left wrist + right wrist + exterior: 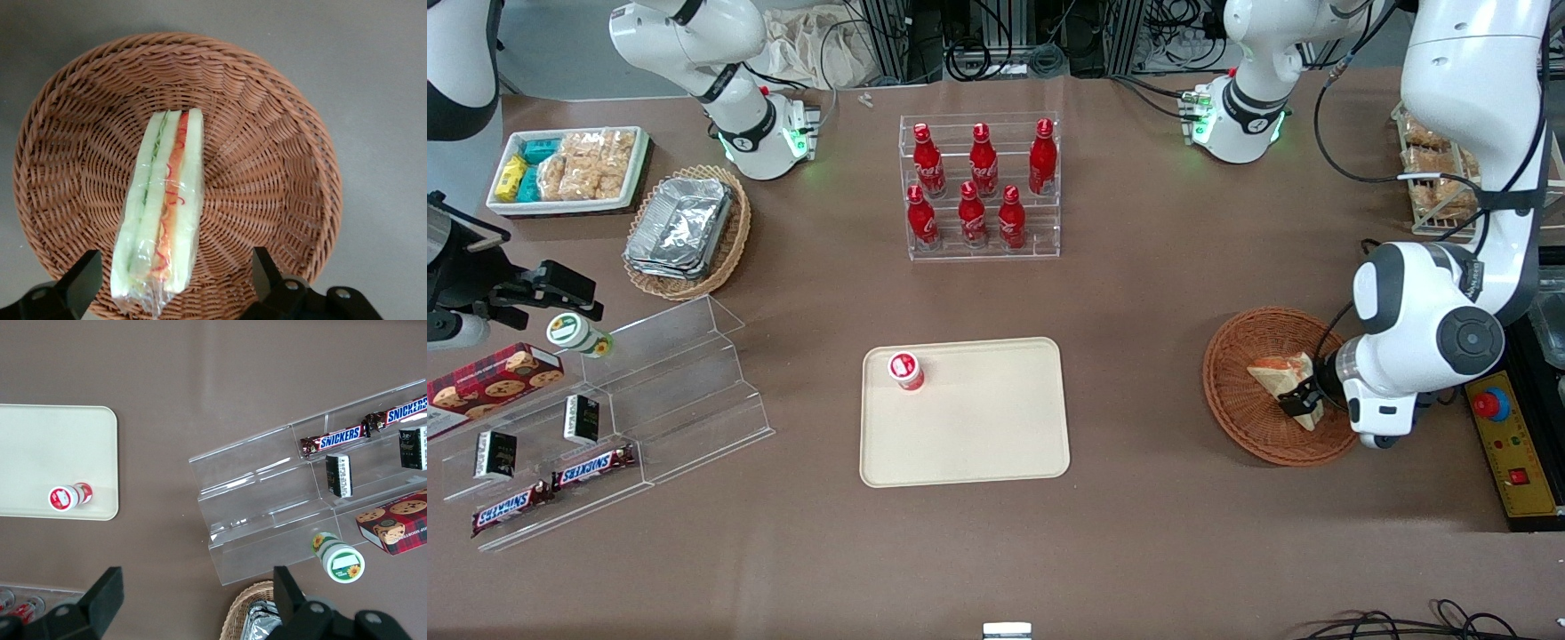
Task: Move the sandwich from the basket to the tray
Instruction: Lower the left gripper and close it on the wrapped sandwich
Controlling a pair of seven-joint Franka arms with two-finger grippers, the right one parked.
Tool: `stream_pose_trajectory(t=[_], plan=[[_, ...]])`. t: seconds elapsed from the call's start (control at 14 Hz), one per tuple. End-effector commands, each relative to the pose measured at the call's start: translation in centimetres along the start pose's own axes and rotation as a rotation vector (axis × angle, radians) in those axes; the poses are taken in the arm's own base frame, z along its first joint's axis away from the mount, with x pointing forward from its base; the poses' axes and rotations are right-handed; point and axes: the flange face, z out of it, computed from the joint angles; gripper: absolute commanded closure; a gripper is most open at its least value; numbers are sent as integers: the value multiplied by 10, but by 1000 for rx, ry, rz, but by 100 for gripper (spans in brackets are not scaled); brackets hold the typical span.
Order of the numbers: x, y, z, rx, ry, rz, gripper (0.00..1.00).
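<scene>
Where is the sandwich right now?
The sandwich lies in the basket toward the working arm's end of the table, with the open gripper above it.

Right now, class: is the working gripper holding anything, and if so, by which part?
Nothing is held. The gripper is open, fingers above the sandwich in the basket.

The front camera looks down on my counter (1156,293) from high and well back, facing my base. My left wrist camera looks straight down, close over the basket (280,120), with the sandwich (163,213) below the spread fingers of my end effector (175,283). The front view shares that basket (1240,391). The right wrist camera looks down on the tray (60,447), also seen from the front (978,427).
</scene>
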Motion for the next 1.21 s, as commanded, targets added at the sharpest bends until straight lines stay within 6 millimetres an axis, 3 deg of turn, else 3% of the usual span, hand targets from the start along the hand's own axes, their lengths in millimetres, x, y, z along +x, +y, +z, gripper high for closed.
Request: stream_pose_trajectory(t=[0.0, 0.36, 0.5, 0.57, 0.71, 0.79, 0.93, 1.14], plan=[[-6, -12, 15, -11, 38, -13, 0], [-9, -14, 36, -31, 51, -13, 3], [-10, -15, 40, -31, 49, -13, 58], [-9, -15, 43, -29, 47, -13, 77], [-10, -15, 42, -28, 45, -11, 94], [-11, -14, 40, -26, 45, -10, 99], [-9, -13, 28, -26, 45, -4, 100], [-10, -7, -33, 32, 0, 10, 100]])
